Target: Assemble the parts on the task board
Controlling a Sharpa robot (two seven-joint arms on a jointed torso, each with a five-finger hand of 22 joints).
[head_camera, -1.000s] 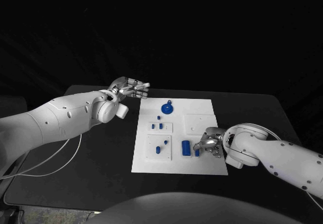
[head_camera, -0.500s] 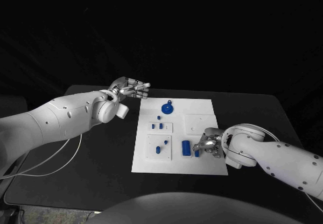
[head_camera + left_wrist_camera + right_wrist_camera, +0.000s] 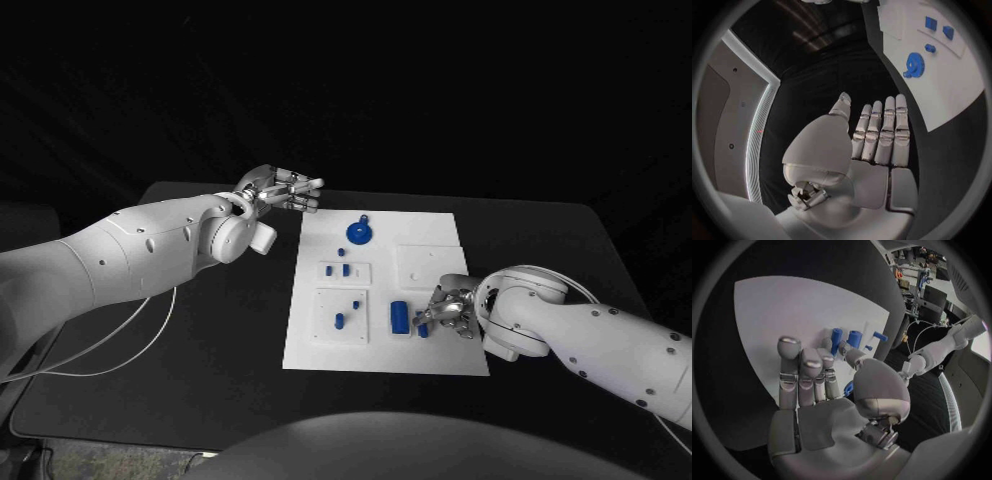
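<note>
Two hands, head view: left hand [image 3: 283, 189] off the task board [image 3: 433, 360]'s far-left corner, right hand [image 3: 449, 309] beside a blue cylinder [image 3: 398, 316]. Left wrist: fingers [image 3: 879, 132] straight, together, empty. Right wrist: small blue part [image 3: 849, 387] at thumb; grip unclear.

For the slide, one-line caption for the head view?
Right robot hand works at blue parts on the task board; left robot hand hovers off its far corner.

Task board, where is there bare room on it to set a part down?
The task board is bare along its near edge and at its far right corner beside the round blue part. It is crowded around the right hand and the blue cylinder.
</note>
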